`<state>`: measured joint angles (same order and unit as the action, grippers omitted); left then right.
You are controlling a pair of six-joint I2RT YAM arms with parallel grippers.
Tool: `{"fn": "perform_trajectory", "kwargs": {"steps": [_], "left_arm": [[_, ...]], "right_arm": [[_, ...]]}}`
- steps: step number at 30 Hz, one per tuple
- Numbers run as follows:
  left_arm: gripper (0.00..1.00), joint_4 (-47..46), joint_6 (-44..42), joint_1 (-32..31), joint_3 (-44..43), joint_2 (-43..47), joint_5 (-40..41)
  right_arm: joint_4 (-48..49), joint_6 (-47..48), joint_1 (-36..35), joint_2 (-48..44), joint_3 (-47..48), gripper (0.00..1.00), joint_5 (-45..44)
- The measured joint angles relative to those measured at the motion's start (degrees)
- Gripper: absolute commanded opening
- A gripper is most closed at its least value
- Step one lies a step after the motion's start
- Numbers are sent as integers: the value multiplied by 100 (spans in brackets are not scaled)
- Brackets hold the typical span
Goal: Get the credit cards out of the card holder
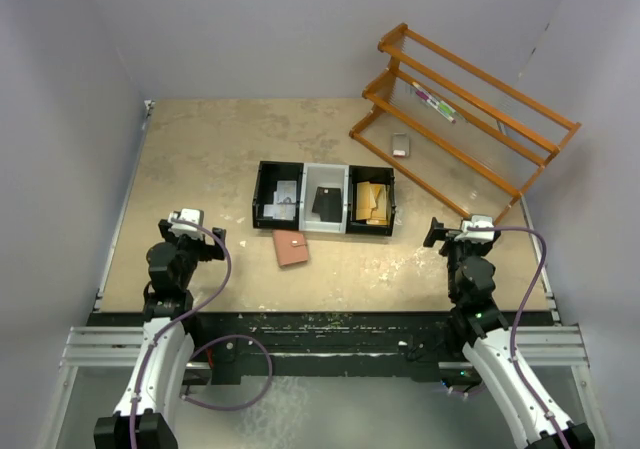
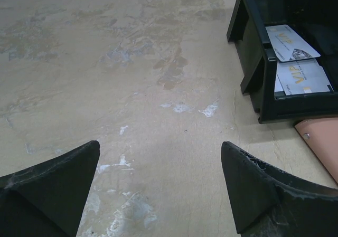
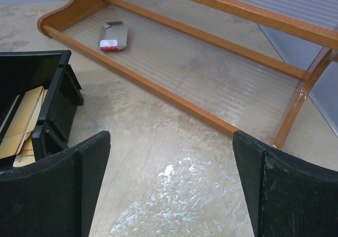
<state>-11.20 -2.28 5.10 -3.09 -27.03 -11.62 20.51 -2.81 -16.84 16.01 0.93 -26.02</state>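
The left end effector (image 2: 160, 144) is seen low over the table (image 1: 200, 159) at the near left, its jaws spread wide and nothing between them. To its right, a black bin (image 1: 262, 197) is set at the left end of a row of three. Pale grey and white credit cards (image 2: 296, 63) are seen lying inside it, overlapping one another.

Just near of that bin, the card holder (image 1: 291, 248) lies flat on the table, apparently folded shut. It is touched by neither arm. Whether any cards remain inside it cannot be told from these views.

A black pouch (image 1: 326, 204) is held in the pale middle bin (image 1: 326, 174), and tan paper pieces (image 1: 371, 202) in the black bin on the right (image 1: 392, 201).

The right end effector (image 3: 171, 136) is held near the table at the near right, also wide open and empty. A wooden rack (image 3: 158, 86) stands far of it, with a small silver and red object (image 3: 113, 36) on its lowest shelf.

With cards already in the bin and both arms drawn away, the task is judged done or nearly so. At most, a check of the holder for remaining cards would be left.
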Motion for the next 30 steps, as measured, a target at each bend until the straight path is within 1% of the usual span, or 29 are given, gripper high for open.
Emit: {"fn": "perform_trajectory", "kwargs": {"steps": [14, 20, 23, 26, 27, 29, 30], "left_arm": [[99, 0, -33, 0, 0, -24, -17], [99, 70, -33, 0, -33, -15, -22], [99, 579, -52, 0, -516, -203, -81], [99, 1062, -195, 0, -1537, -881, -138], [99, 1211, -238, -2, -1934, -1154, -144], [99, 1565, -341, -2, -2730, -1720, -188], [99, 1696, -361, -2, -2968, -1915, -216]], "right_arm": [[0, -2, -2, 2, 0, 100, -13], [-7, -66, -2, 4, 0, 100, -415], [-81, -15, 0, -20, 31, 100, -494], [-566, -70, -2, 76, 518, 100, -549], [-748, -223, -2, 164, 822, 100, -651], [-1119, -881, -2, 387, 1547, 100, -922], [-1217, -1141, -2, 472, 1792, 100, -977]]}}
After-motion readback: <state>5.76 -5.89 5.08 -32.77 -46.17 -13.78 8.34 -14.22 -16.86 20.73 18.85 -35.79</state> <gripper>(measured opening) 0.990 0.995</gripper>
